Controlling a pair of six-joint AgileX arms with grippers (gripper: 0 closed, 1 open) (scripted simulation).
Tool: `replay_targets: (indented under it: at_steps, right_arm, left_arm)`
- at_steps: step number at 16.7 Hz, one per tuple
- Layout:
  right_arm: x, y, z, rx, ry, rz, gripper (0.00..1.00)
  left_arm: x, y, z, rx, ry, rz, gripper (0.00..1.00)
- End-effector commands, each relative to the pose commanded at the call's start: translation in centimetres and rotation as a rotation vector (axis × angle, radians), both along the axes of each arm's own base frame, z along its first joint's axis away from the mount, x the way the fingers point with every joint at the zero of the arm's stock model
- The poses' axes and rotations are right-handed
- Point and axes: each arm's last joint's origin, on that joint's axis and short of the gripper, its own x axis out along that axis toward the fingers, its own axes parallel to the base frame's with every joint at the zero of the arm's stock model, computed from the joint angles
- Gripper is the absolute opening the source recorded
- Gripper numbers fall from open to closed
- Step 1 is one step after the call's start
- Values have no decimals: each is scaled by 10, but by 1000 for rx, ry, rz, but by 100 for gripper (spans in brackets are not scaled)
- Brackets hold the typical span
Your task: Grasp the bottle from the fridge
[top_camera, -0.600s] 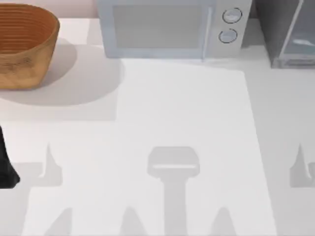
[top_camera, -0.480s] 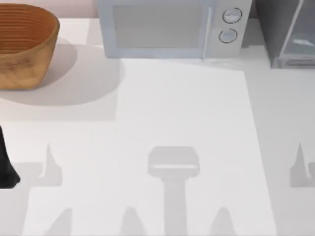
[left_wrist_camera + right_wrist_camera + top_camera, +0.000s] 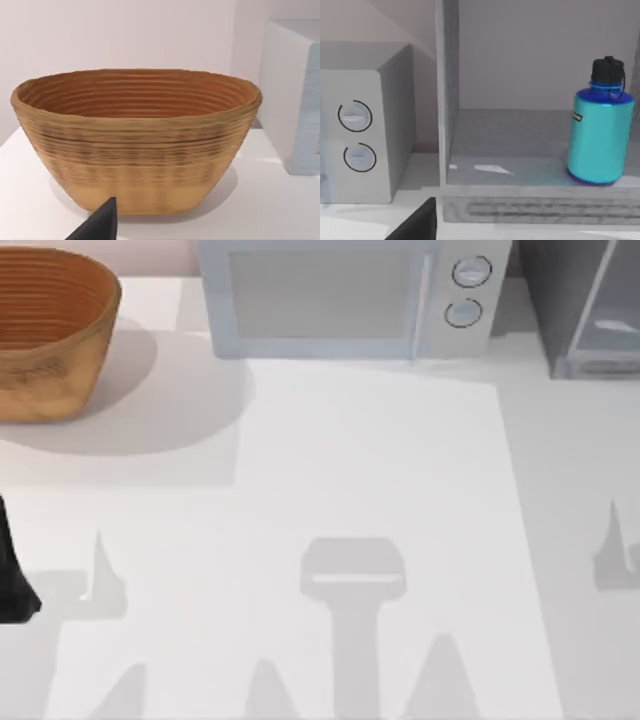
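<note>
Worktop [image 3: 380,460]: pale surface that carried every item; shadows of the two arms fell across its near half.
Fridge [image 3: 540,150]: stood at the far right corner in the top view; the right wrist view looked into its interior past the light frame, with no door panel barring the shelf.
Microwave [image 3: 350,295]: light-grey box with two round knobs, at the far centre, just left of the fridge.
Basket [image 3: 135,140]: woven, at the far left, apparently empty.
Bottle [image 3: 600,132]: turquoise with a dark cap, upright on the fridge shelf near the front lip, toward the interior's right in the top view's terms.
Left arm [image 3: 12,570]: parked at the near left edge, its wrist camera faced the basket.
Left gripper [image 3: 97,225]: one dark fingertip was in view; whether the fingers were apart or together cannot be told.
Right gripper [image 3: 417,222]: outside the fridge, short of the frame and well apart from the bottle; finger state cannot be told.
Risk 1: the gripper could strike the frame upright, judged from the bottle lying off its present line.
Risk 2: a finger brushing the bottle could tip it or push it deeper, as it looked tall and smooth.
</note>
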Motion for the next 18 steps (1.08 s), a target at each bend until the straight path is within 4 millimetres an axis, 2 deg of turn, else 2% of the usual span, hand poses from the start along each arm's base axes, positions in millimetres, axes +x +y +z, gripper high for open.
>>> replay_targets:
  at_steps: [4,9,14,18]
  right_arm:
    - [29,-18,-3,1,28,-2,100]
    - [59,-48,-27,18,62,0,100]
    - [72,-75,-53,23,55,4,100]
    - [75,-87,-66,18,40,6,100]
  left_arm:
    - [0,0,0,0,0,0,100]
    - [0,0,0,0,0,0,100]
    - [0,0,0,0,0,0,100]
    - [0,0,0,0,0,0,100]
